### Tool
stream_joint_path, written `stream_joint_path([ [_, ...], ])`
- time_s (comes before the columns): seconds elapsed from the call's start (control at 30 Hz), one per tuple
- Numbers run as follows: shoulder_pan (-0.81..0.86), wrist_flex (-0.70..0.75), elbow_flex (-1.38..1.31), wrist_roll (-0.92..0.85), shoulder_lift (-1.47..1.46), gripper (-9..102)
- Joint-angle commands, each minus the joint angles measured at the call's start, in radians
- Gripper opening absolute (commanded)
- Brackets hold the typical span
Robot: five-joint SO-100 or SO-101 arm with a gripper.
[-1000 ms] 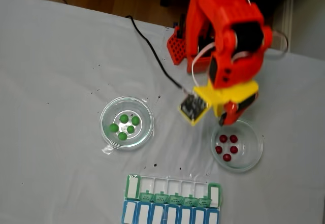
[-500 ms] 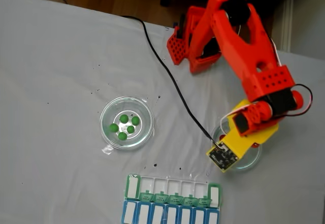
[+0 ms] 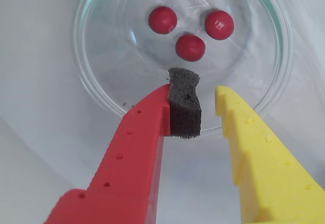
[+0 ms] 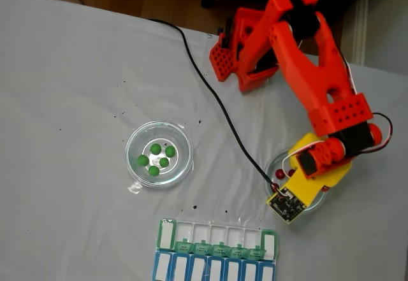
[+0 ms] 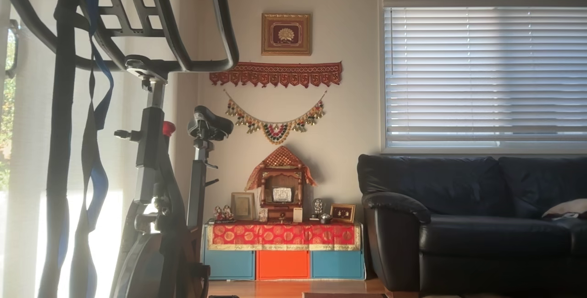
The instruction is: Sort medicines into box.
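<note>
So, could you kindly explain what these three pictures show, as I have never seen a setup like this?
The orange machine is a small robot arm on a grey table. The fixed view looks down on the table. The wrist view comes from a camera riding on the arm, so you see its gripper up close: a red finger with a dark foam pad and a yellow finger, open and holding nothing. It hangs over a clear glass dish with five dark red pills. A second dish holds five green pills. Nearby lies a pill organizer, green and blue rows. The other view just shows the room: an exercise bike and a sofa.
</note>
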Motion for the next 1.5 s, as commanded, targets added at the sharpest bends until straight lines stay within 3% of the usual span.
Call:
stream_joint_path([
  [0.0, -0.011, -0.026, -0.031, -0.014, -0.011, 11],
  [0.53, 0.015, -0.129, -0.038, -0.043, -0.167, 20],
  [1.47, 0.003, -0.314, 0.072, -0.063, -0.202, 19],
])
